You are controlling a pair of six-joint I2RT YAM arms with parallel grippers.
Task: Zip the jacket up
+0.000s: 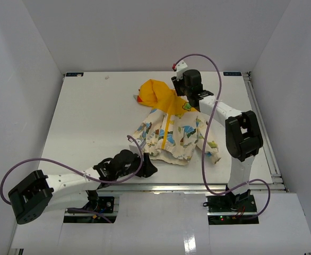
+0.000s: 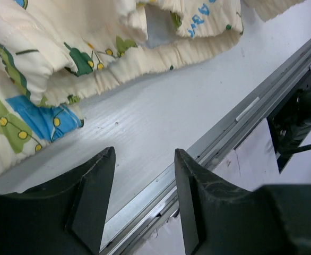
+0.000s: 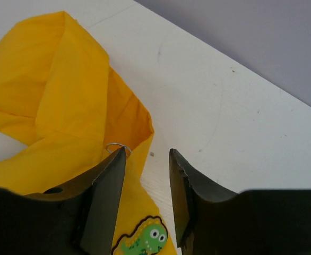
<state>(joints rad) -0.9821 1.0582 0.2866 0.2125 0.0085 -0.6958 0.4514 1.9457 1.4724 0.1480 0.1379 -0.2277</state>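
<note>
White-walled enclosure, white table (image 1: 92,122) with a metal rail (image 2: 224,133) along its near edge.

Small child's soft jacket (image 1: 171,130), cream fabric with blue, green and orange cartoon prints, lies flat and rumpled on the table, right of centre. Its bright yellow-orange hood (image 1: 158,93) is spread toward the far side and its gathered hem points toward the arm bases. A yellow-orange zipper strip (image 1: 166,127) runs down the middle of the front. Cannot tell from the top view how far it is closed.

Left arm reaches in low from the near left corner. The left gripper (image 1: 147,167) sits just beside the hem at the near edge. In the left wrist view its jaws stand well apart over bare table, with nothing between them, and the hem lies just beyond the fingertips (image 2: 105,159).

Right arm extends over the jacket's right side to the far end. The right gripper (image 1: 190,87) is at the hood's right edge. In the right wrist view its jaws are parted by a narrow gap and clamp nothing, with the edge of the yellow fabric below them.

Small metal ring (image 3: 117,145) shows at the tip of the left-hand finger. A green dinosaur patch (image 3: 145,239) sits on the yellow fabric under the gripper.
</note>
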